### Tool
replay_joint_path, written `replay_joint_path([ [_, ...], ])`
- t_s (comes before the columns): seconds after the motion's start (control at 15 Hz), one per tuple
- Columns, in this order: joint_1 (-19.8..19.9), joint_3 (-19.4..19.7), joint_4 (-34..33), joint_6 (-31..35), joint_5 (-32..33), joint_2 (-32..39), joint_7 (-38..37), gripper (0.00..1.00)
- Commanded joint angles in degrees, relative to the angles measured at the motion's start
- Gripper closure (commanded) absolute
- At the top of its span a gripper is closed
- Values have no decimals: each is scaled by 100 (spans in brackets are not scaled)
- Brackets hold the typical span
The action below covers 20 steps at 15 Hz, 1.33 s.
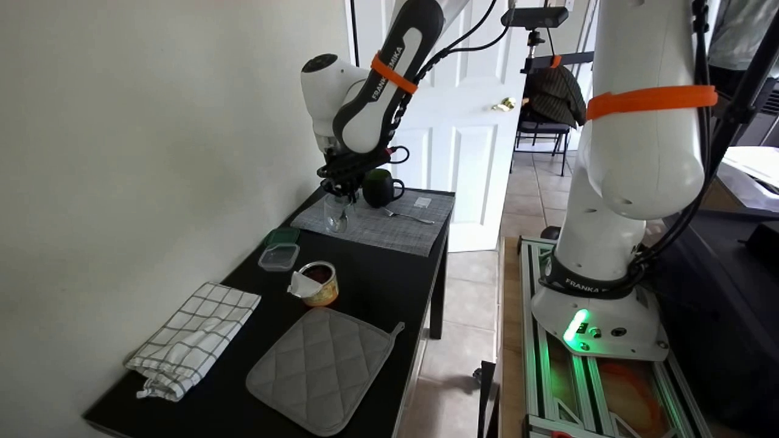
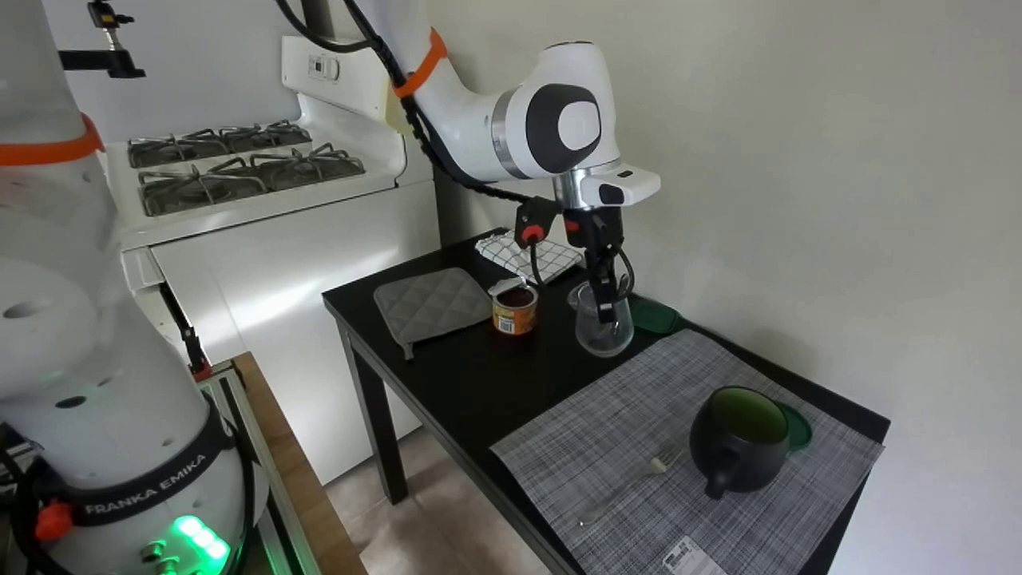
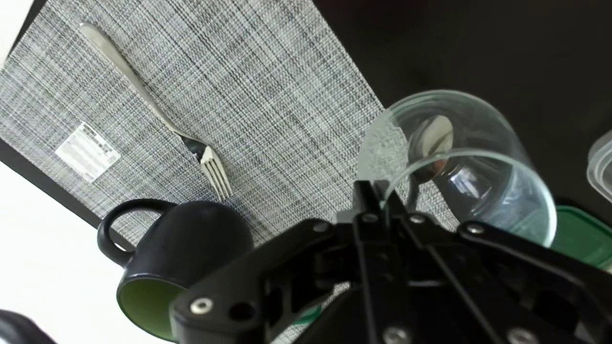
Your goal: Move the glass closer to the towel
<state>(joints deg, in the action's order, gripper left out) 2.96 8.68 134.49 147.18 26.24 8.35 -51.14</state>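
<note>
The clear glass (image 1: 338, 214) hangs under the arm in an exterior view, and also shows in an exterior view (image 2: 604, 334). In the wrist view my gripper (image 3: 375, 193) is shut on the rim wall of the glass (image 3: 483, 157), with one finger inside and one outside. The glass looks roughly upright and appears raised near the mat's edge; its exact height is hard to tell. The towel (image 1: 195, 337), white with a dark grid, lies folded on the table by the wall, and shows far back in an exterior view (image 2: 531, 255). It is apart from the glass.
Between glass and towel stand an open can (image 1: 319, 285), a clear container (image 1: 279, 257) and a green lid (image 1: 283, 236). A grey pot holder (image 1: 328, 365) lies near the towel. The placemat (image 2: 559, 447) carries the black mug (image 2: 734, 447) and fork (image 2: 631, 489). A spoon (image 3: 432, 138) shows through the glass.
</note>
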Motion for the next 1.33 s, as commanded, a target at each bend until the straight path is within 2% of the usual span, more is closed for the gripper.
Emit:
replay_joint_path([
  [0.0,-286,-51,-502,-343,-30,444,-292,99],
  [0.4,-468,-2,-825,-217,-251,874,-132,99],
  [0.93,-303,46,-656,417,-1219,883,159,99],
  [1.27,-332,120,-713,435,-1509,995,263,99],
])
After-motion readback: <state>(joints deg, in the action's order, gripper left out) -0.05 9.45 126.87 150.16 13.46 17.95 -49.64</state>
